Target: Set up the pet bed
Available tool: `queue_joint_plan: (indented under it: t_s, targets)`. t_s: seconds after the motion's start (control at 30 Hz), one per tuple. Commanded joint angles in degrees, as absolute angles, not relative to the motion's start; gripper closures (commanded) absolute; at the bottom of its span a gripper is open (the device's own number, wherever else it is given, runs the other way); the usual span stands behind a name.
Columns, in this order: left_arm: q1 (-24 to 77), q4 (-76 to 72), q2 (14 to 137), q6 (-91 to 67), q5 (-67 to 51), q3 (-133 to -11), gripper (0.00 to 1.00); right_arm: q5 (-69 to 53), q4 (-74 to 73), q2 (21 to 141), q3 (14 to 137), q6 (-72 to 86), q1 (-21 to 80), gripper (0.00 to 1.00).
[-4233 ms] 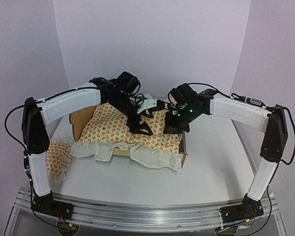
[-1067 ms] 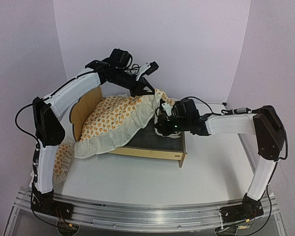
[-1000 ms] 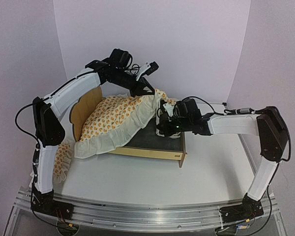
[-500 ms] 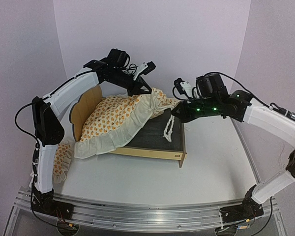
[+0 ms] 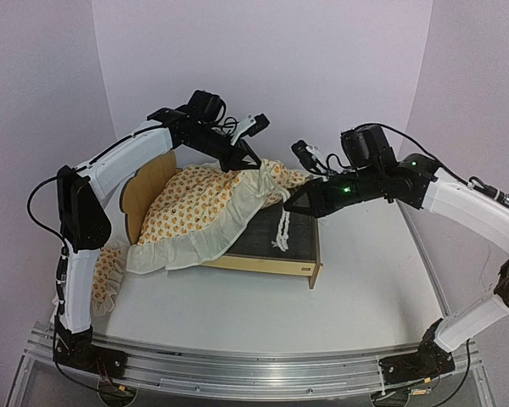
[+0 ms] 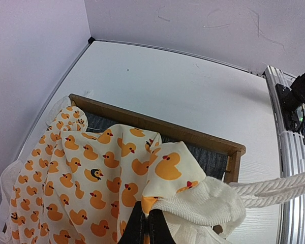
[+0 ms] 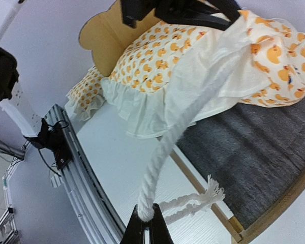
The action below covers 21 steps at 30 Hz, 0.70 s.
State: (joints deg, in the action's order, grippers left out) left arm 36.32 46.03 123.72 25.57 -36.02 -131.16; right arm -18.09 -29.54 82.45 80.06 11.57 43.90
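The pet bed is a light wooden frame with a dark grey base and a scalloped headboard. My left gripper is shut on a corner of the duck-print cushion and holds that end lifted off the base. In the left wrist view the fingers pinch the cushion's fabric above the bed rail. My right gripper is shut on the cushion's white rope tie, which runs taut up to the cushion corner. The tie's frayed end dangles over the base.
A small matching ruffled pillow lies on the table left of the bed, beside the headboard. Purple walls close in the back and sides. The metal rail runs along the table's near edge.
My right gripper has risen from the bed's base with the rope tie and pulled it taut, then eased left and lower. The left gripper keeps the cushion corner raised, nearly still.
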Motion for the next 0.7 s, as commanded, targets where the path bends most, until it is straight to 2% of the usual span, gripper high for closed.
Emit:
queue_joint_plan:
  t_s: [0.0, 0.13, 0.3, 0.43, 0.57, 0.67]
  targets:
    - [35.9, 44.6, 120.1, 25.9, -37.4, -130.6, 1.00, -32.4, -27.9, 85.7, 78.1, 12.8, 45.3, 1.00]
    - [35.9, 44.7, 120.2, 26.1, -37.7, -130.1, 1.00, -32.1, -27.6, 90.3, 75.7, 15.7, 48.0, 0.99]
    - [35.9, 45.0, 120.0, 26.6, -38.2, -129.2, 1.00, -22.8, -26.8, 91.2, 68.1, 15.7, 48.6, 0.78]
    - [35.9, 45.6, 119.7, 26.9, -39.2, -128.2, 1.00, -15.1, -24.6, 89.5, 66.9, 15.6, 48.6, 0.61]
    - [35.9, 45.7, 119.5, 26.9, -39.9, -127.3, 1.00, -8.0, -15.2, 86.6, 66.3, 17.1, 48.5, 0.54]
    - [35.9, 45.5, 119.5, 26.8, -40.1, -127.2, 1.00, -1.2, -4.0, 86.0, 65.0, 19.7, 48.6, 0.54]
